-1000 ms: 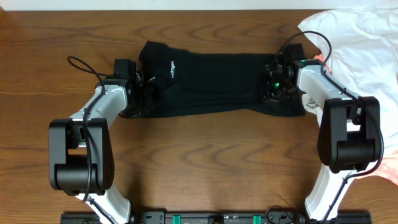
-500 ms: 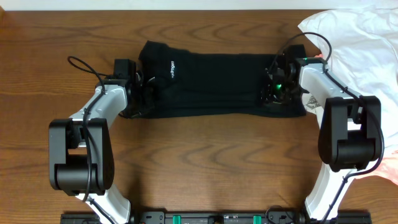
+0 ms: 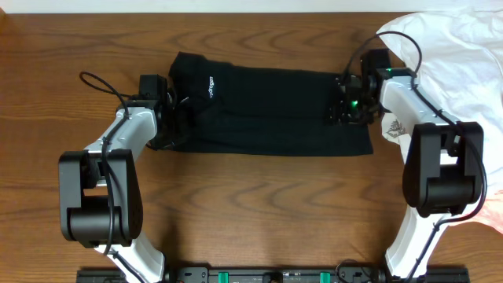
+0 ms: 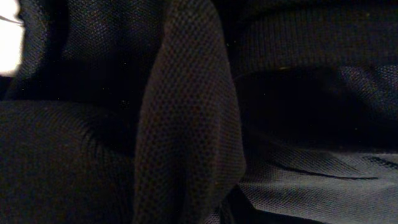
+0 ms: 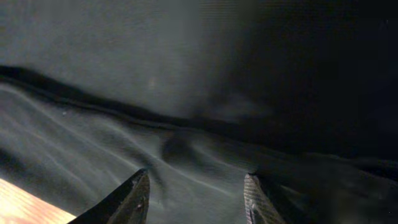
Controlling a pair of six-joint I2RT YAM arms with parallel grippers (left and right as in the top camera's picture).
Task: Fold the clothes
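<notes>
Plain black soft-fabric garment [image 3: 267, 110] on brown wooden counter [image 3: 259, 204], upper centre, long axis left-right. Right jaws apart over right end; left jaws at left end, fabric hides them: cannot tell.

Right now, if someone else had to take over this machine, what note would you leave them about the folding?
Left tool: at the black garment's left end, buried in fabric; open or shut cannot be told.
Right tool: open over the garment's right end, holding nothing.
Garment: flat on the table as a long band, logo near its left end. A white garment lies at the table's right edge.
Done: seems folded lengthwise already.
Left: probably folding the ends inward into a compact bundle.
</notes>
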